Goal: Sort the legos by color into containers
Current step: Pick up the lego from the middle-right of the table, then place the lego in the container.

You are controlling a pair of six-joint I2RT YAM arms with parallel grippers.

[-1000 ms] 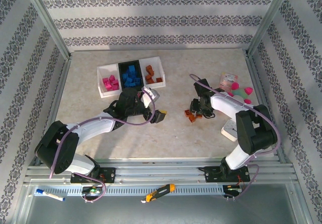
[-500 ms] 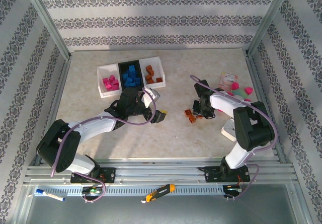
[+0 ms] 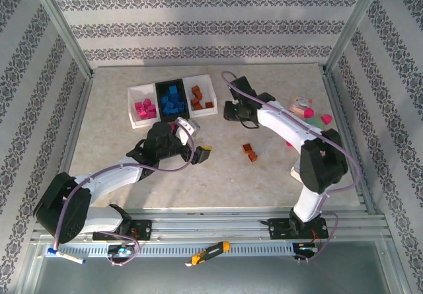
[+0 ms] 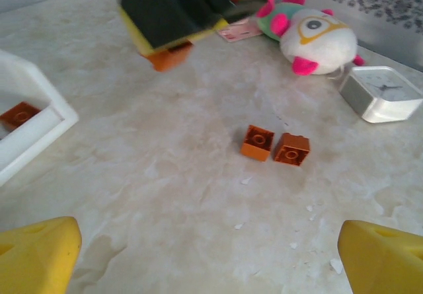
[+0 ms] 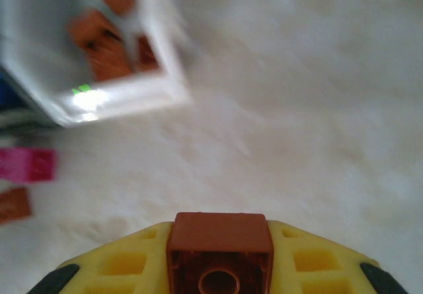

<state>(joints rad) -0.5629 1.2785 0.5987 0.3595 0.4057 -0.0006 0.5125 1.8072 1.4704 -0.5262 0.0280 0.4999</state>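
Observation:
Three containers stand in a row at the back left: a white tray (image 3: 135, 99) with pink legos, a black tray (image 3: 172, 99) with blue ones, and a white tray (image 3: 210, 89) with brown-orange ones. My right gripper (image 3: 230, 111) hangs just right of that last tray, shut on a brown-orange lego (image 5: 220, 251); the tray's corner (image 5: 165, 63) lies ahead of it. Two more brown-orange legos (image 3: 250, 151) lie mid-table, also seen as a pair (image 4: 274, 146) ahead of my open left gripper (image 4: 211, 261), which holds nothing.
A pink-and-teal plush toy (image 3: 316, 117) and a small pink-white packet (image 3: 301, 102) lie at the right. A white box (image 4: 383, 94) sits near the plush. A pink brick (image 5: 26, 164) and a brown one (image 5: 13, 203) lie on the table below the trays.
My right gripper closed on a brown-orange lego from the mid-table cluster, lifted it and swung left and away to beside the right white tray. The left arm drew back slightly, still open.

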